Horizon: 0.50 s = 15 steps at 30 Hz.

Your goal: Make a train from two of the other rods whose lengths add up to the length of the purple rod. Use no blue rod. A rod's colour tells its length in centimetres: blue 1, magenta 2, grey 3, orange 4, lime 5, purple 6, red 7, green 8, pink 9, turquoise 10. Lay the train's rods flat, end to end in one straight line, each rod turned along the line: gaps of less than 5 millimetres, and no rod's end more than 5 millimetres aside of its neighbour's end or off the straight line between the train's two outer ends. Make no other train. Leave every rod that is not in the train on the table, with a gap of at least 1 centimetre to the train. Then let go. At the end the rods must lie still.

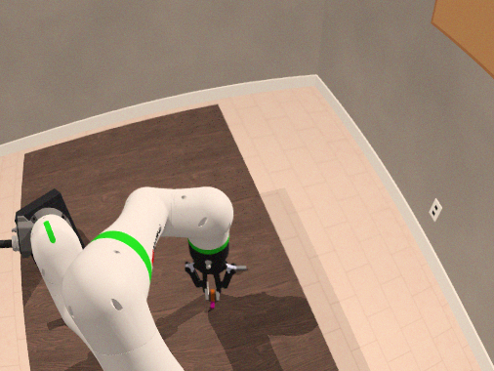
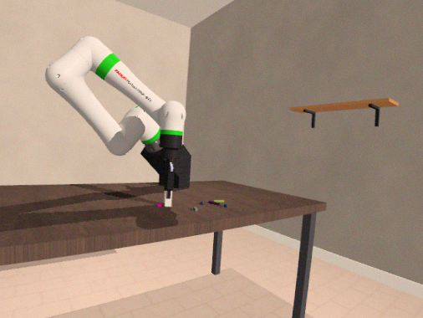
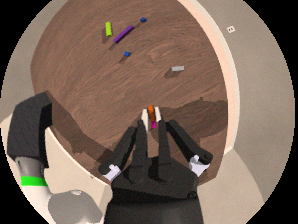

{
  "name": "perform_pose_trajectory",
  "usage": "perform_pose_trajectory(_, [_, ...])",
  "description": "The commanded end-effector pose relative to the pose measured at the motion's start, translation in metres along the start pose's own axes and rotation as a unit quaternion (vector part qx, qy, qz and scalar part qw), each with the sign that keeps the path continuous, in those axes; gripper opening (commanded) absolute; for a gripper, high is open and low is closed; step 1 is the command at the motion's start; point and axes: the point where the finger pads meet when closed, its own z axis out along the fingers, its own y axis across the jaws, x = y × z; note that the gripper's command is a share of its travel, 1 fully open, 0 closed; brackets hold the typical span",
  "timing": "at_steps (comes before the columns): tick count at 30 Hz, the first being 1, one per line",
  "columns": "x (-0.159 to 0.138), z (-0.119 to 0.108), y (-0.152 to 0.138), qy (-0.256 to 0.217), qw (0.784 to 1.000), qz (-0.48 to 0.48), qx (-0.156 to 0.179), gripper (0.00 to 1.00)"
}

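My gripper [image 3: 151, 112] stands upright low over the table, also in the top view [image 1: 212, 293] and the exterior view [image 2: 167, 202]. Its fingers are slightly parted, open. The orange rod [image 3: 152, 110] lies on the table between the fingertips, also in the overhead view [image 1: 213, 294]. The magenta rod [image 3: 154, 123] lies end to end with it in one line, also in the overhead view [image 1: 212, 306] and the side view [image 2: 160, 205]. The purple rod [image 3: 124, 34] lies far off across the table.
A lime rod [image 3: 108, 28] lies next to the purple rod. Two blue rods [image 3: 141, 20] [image 3: 127, 55] lie near them. A grey rod [image 3: 177, 68] lies alone between that group and the gripper. The table's edge runs to the right [image 1: 293, 254].
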Motion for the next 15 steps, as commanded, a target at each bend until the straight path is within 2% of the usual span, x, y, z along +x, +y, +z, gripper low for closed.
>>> perform_pose_trajectory(1, [0.000, 0.000, 0.000, 0.000, 1.000, 0.000, 0.000, 0.15])
perform_pose_trajectory(9, [0.000, -0.002, 0.000, 0.000, 1.000, 0.000, 0.000, 0.15])
perform_pose_trajectory(15, [0.000, -0.018, 0.000, 0.000, 1.000, 0.000, 0.000, 0.15])
